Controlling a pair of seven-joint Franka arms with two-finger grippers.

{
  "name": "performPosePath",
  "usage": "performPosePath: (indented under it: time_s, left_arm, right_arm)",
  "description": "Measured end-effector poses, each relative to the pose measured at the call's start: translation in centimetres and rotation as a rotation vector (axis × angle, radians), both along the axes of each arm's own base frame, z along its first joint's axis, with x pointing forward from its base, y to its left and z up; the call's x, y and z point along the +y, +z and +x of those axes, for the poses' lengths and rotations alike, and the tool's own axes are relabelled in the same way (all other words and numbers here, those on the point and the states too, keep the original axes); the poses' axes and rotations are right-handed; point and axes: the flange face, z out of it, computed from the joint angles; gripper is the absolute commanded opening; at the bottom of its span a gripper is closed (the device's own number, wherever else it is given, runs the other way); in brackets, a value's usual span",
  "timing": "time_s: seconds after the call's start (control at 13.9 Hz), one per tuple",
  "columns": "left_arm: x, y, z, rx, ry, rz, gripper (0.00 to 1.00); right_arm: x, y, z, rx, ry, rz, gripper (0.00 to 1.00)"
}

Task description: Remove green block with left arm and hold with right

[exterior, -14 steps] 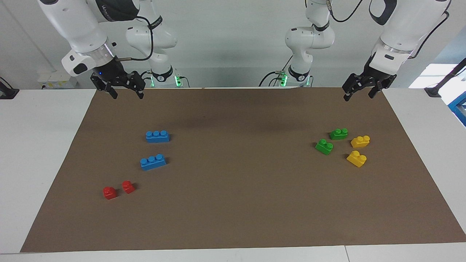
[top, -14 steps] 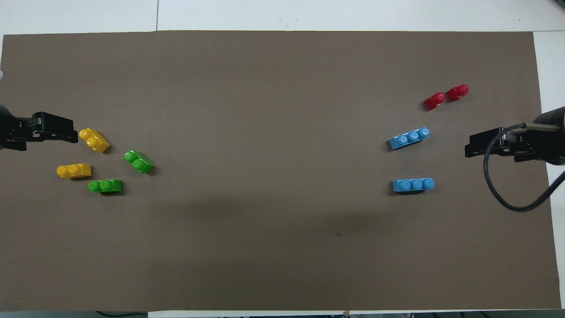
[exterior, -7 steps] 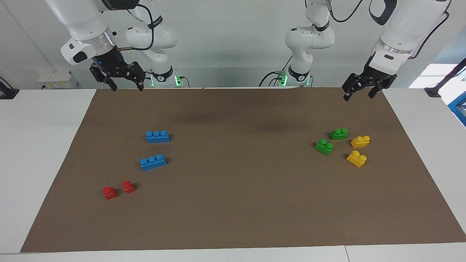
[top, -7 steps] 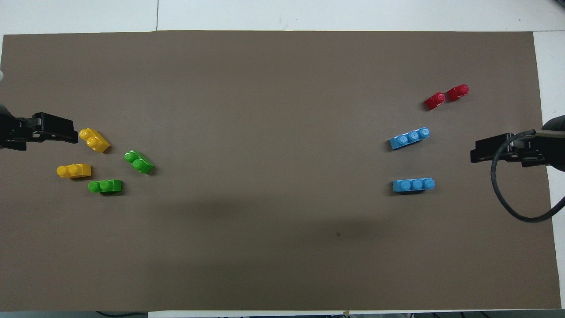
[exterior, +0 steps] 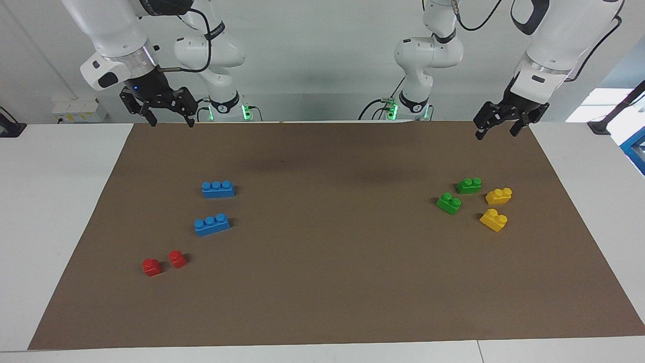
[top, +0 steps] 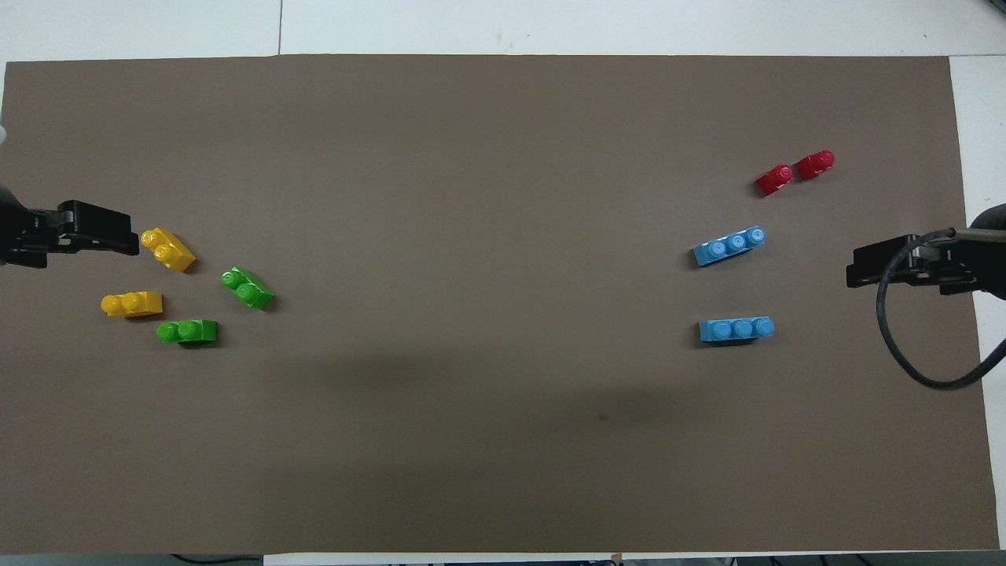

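Left gripper (exterior: pixel 496 128): jaws apart, empty, raised over the mat's edge.
Right gripper (exterior: pixel 170 119): released, waiting.
Green block (exterior: pixel 449 202): on mat, beside its twin (exterior: pixel 468 185).
My approach: descend squarely, avoiding the yellow bricks (exterior: pixel 494 220).

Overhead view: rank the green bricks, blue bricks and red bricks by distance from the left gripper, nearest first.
From the left gripper, raised at the left arm's end of the brown mat:
1. Green bricks, close by at that same end, beside the yellow bricks.
2. Blue bricks, toward the right arm's end.
3. Red bricks, at the right arm's end, farther from the robots than the blue ones.
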Motion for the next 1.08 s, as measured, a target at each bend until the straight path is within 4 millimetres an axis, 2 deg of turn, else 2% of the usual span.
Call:
performPosePath:
  time_s: [0.43, 1.08]
  left_arm:
    - [0.0, 0.0, 0.0, 0.0, -0.001, 0.0, 1.0]
    - [0.0, 0.0, 0.0, 0.0, -0.001, 0.0, 1.0]
  right_arm:
    - [-0.77, -0.12, 0.02, 0.002, -0.008, -0.029, 1.0]
    - [-0.88, -0.39, 0.0, 0.007, -0.007, -0.046, 1.0]
